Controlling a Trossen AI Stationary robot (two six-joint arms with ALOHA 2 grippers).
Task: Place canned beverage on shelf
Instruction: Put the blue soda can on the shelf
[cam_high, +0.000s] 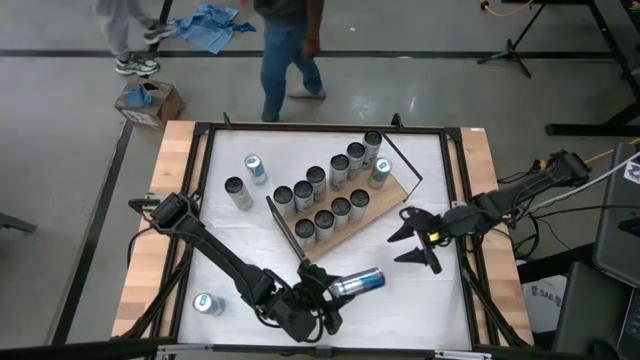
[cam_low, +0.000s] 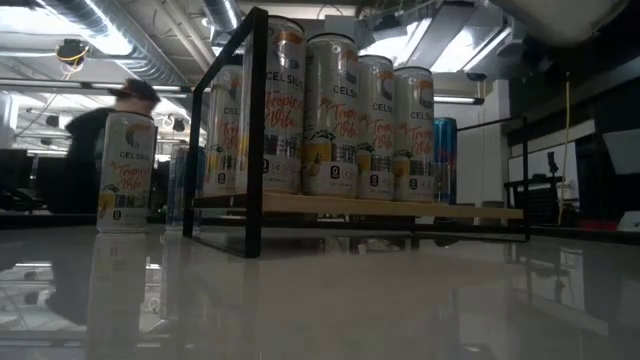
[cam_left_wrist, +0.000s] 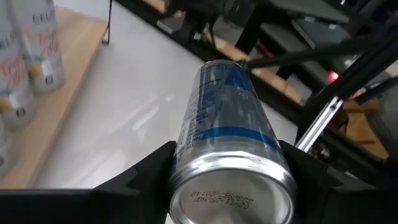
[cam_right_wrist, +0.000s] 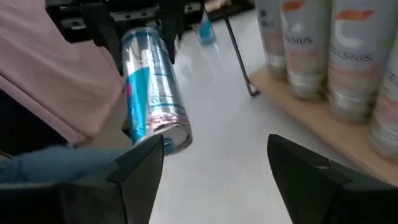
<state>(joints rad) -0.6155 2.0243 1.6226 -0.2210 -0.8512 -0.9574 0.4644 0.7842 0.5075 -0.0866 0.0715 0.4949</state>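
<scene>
The left gripper (cam_high: 335, 290) is clamped on a blue can (cam_high: 359, 283) lying sideways, near the table's front edge. The right gripper (cam_high: 418, 243) waits with fingers apart beside the shelf (cam_high: 392, 193); bare tabletop probably separates can and shelf.

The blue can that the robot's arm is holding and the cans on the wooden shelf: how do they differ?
The blue can lies on its side, clamped in the left gripper; the shelf cans stand upright in two rows on the shelf. The blue can is blue and silver; most of the shelf cans are pale with orange lettering. It is off the shelf; they are already placed. All are slim drink cans.
</scene>
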